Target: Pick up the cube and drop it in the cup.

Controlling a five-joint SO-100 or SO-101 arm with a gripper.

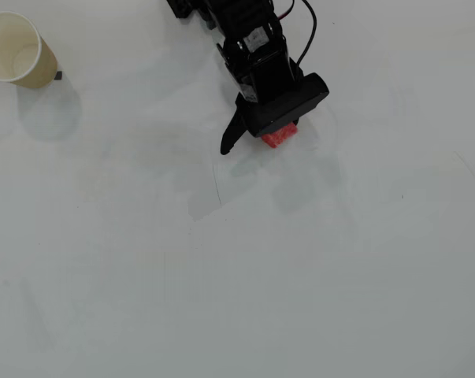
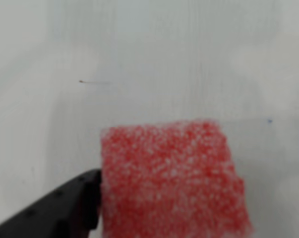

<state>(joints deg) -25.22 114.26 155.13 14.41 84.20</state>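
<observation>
Cube-and-cup scene on a white table (image 1: 245, 268), which fills both views and is bare apart from faint smudges and soft shadows.

Arm (image 1: 257, 55): a black jointed body that enters the overhead view from the far edge, right of centre, and reaches toward the middle of the table, with a dark cable looping beside it. Its wrist block hides most of what lies beneath it.

Cup (image 1: 20, 53): cream-beige paper, round pale rim, standing in the far left corner of the overhead view with its mouth open to the camera and its inside pale. A small dark mark lies on the table just beside its right side. The cup is well apart from the arm.

Gripper (image 1: 257, 142): one black finger (image 1: 231, 135) slants out to the left of the wrist block in the overhead view; the other is hidden under the block. In the wrist view the tip of one dark finger (image 2: 55, 210) rises from the lower left corner and touches the left edge of the cube. The jaws are open, not closed on the cube.

Cube (image 1: 280, 137): a small red-pink block with a speckled, rough surface. In the overhead view only its near edge shows beneath the wrist block. In the wrist view it (image 2: 171, 181) fills the lower centre, blurred by closeness.
</observation>
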